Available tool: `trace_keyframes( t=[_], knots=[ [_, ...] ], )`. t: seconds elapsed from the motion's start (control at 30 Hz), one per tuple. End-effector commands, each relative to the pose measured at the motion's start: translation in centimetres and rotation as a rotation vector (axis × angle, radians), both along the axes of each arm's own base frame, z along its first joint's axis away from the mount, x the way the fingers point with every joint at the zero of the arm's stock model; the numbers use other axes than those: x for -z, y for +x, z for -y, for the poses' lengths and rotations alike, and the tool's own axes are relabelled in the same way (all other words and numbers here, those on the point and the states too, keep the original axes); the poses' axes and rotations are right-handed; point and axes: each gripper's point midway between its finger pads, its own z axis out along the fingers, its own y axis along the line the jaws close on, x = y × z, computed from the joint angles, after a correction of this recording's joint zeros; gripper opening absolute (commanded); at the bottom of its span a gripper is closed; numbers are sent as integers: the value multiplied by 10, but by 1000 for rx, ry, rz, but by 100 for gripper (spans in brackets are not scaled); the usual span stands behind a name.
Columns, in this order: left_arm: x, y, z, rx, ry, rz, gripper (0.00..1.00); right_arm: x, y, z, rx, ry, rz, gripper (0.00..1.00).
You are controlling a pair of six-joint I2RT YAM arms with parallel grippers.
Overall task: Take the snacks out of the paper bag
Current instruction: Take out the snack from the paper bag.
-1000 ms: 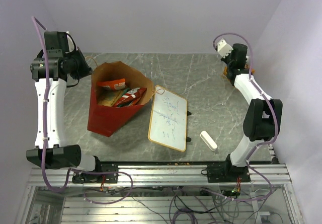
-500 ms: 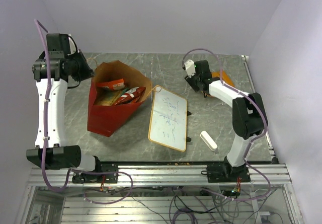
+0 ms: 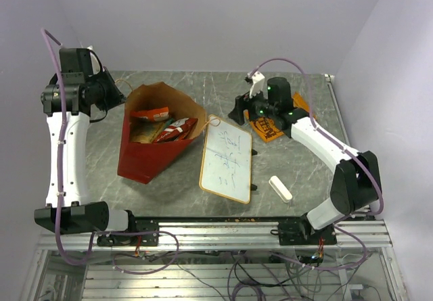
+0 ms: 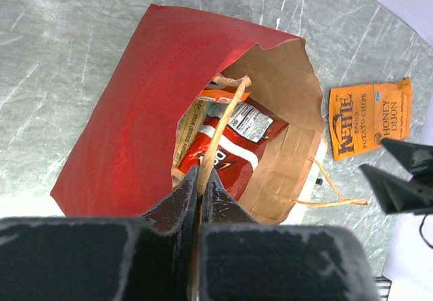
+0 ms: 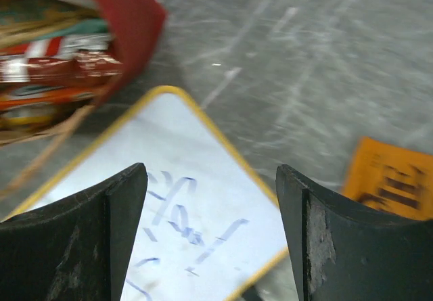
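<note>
Table [image 3: 183, 91]: grey marbled top, both arms reaching over it.

Paper bag [image 3: 145, 159]: red outside, brown inside, on the left half of the table. Its mouth gapes up toward the overhead camera.

Whiteboard [image 3: 226, 159]: wood-framed, lying flat just right of the bag, with blue scribbles on it.

Left gripper [image 4: 201, 179]: clenched on the bag's string handle [image 4: 220, 125] at the far-left rim, holding the mouth open.

Right gripper [image 5: 211, 179]: released, jaws wide apart with nothing between them. It hovers over the far corner of the whiteboard.

Snacks: several remain inside the bag. A red packet [image 4: 230, 155] lies uppermost, with an orange one [image 3: 152, 113] and yellowish ones beside it.

Orange chip packet [image 3: 265, 126]: out of the bag, flat on the table just beyond the whiteboard's far right corner, partly under the right wrist.

Eraser [image 3: 280, 188]: white block, near edge, right of the whiteboard, apart from it.
</note>
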Motion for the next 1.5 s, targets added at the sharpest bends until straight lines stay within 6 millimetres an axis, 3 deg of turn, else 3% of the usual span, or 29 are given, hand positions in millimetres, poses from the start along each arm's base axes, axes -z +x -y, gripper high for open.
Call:
trace_keyframes(
  t=[0.0,0.27,0.37,0.5,0.7,0.8,0.87,1.03,1.23,1.33,1.47],
  knots=[
    [-20,5,1,-7,-3,92,7,-3,-32,-47,-142,140,-79,76],
    [-50,10,6,35,0,260,7,2,-67,-109,-318,97,-74,71],
    [-61,13,9,48,-8,310,7,-4,-82,-129,-398,66,-11,60],
    [-73,15,18,105,-20,373,7,-18,-106,-149,-515,7,110,56],
    [-76,14,15,121,26,406,7,-22,-148,-178,-682,4,158,34],
    [-78,15,16,119,14,405,7,-29,-180,-204,-799,3,227,30],
    [-72,16,13,89,9,372,7,-37,-189,-215,-832,5,262,30],
    [-52,16,8,43,-7,277,7,-52,-184,-213,-808,-8,315,33],
    [-38,11,1,1,8,218,7,-67,-174,-193,-771,-58,427,49],
    [-35,10,-1,-5,19,195,7,-60,-171,-180,-795,-136,499,60],
    [-30,8,-2,-7,20,154,7,-59,-157,-172,-813,-222,566,63]
  ],
)
